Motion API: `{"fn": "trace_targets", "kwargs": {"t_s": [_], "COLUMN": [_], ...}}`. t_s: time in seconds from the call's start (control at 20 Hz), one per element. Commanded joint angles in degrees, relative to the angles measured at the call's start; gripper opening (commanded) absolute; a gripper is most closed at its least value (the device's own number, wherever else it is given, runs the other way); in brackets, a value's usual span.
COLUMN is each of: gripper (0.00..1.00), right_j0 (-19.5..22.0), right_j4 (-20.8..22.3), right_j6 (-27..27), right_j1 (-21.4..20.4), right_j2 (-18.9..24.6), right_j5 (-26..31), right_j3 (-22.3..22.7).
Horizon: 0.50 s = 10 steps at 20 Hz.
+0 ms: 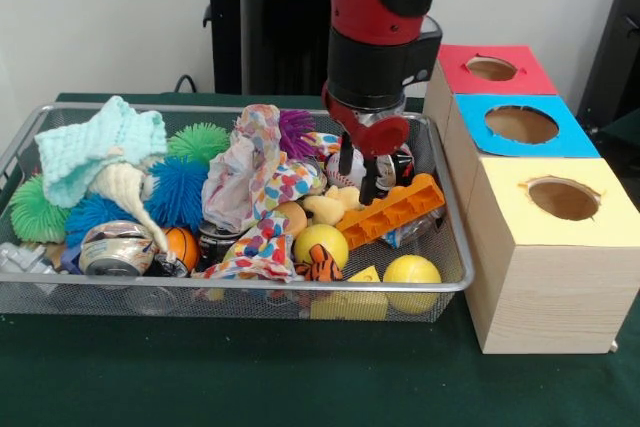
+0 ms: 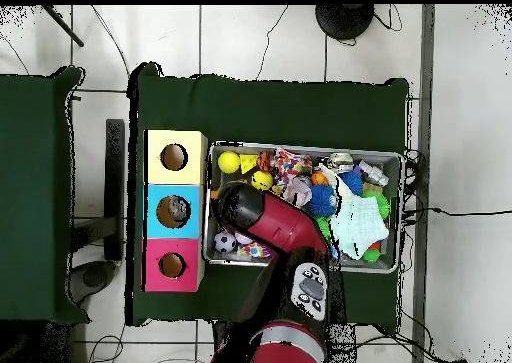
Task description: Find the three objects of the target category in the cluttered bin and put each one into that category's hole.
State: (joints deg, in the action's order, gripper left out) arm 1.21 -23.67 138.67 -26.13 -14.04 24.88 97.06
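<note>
Front view showed the tool [image 1: 357, 175], fingers spread and holding nothing, poised low over the bin [image 1: 452, 285] beside an orange block [image 1: 392, 211], presumably searching for a target still buried among the clutter.

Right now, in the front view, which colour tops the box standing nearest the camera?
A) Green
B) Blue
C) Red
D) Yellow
D: the yellow-topped box stands nearest the camera, with the blue-topped box behind it and the red-topped box farthest back, all beside the wire bin.
</note>
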Motion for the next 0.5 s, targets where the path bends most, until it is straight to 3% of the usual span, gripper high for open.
{"fn": "trace_targets", "kwargs": {"t_s": [0.05, 0.2, 0.5], "gripper": [1.00, 1.00, 1.00], "right_j0": [3.6, 3.9, 5.5], "right_j4": [-2.8, -2.7, -1.8], "right_j6": [6.6, 7.2, 8.1], "right_j1": [0.3, 0.1, 2.6], "right_j2": [10.1, 11.0, 13.3], "right_j5": [-2.1, -3.1, -10.8], "right_j3": [8.7, 9.4, 9.3]}}
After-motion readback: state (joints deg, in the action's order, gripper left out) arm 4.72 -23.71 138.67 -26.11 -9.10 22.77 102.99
